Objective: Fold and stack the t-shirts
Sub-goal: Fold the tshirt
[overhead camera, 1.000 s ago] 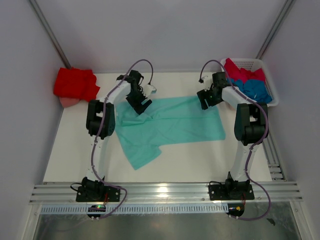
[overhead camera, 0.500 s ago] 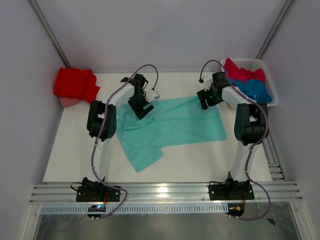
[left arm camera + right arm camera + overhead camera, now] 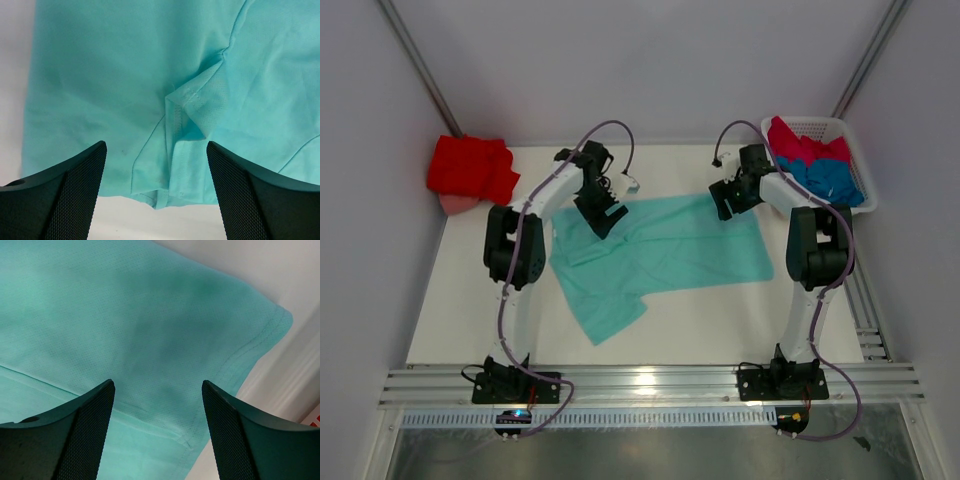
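White table (image 3: pixel 470 320) is spread with the teal shirt (image 3: pixel 670 250). Over its bunched fold the left gripper (image 3: pixel 156 146) is held open, empty; over its right corner the right gripper (image 3: pixel 157 384) likewise. A red shirt (image 3: pixel 470 168) is piled far left; a pink shirt (image 3: pixel 798 145) and blue shirt (image 3: pixel 835 180) are kept in the basket (image 3: pixel 820 121).

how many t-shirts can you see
5: a mint-teal t-shirt spread on the table, a red t-shirt bunched at the far left corner, a salmon-pink t-shirt showing under it, a crimson-pink t-shirt and a blue t-shirt in the white basket. More may be hidden under those piles.
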